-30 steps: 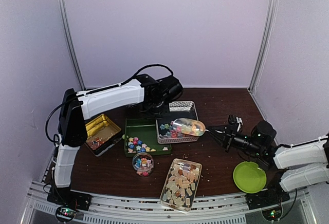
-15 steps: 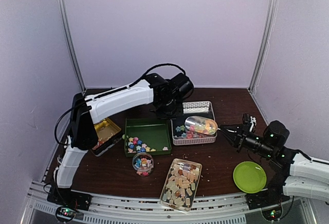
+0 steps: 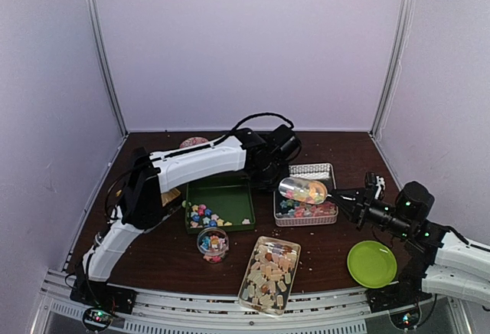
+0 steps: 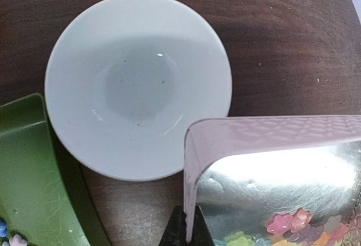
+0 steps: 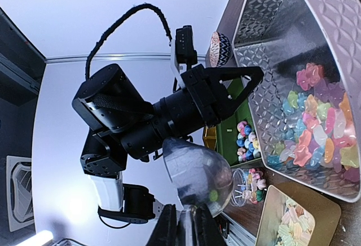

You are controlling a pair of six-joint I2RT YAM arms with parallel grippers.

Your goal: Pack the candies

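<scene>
The right hand (image 3: 348, 199) is clenching the handle of a clear plastic scoop (image 3: 292, 187) loaded with pastel star-shaped candies (image 3: 308, 192). The scoop's long axis is pointing leftward above the silver embossed metal tray (image 3: 314, 171), which is holding more stars. The left hand (image 4: 186, 233) is pinching that tray's corner rim on the counter.

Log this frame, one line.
left hand: shut on tin tray corner | right hand: holds scoop of star candies above tin tray | tin tray: more star candies inside
</scene>
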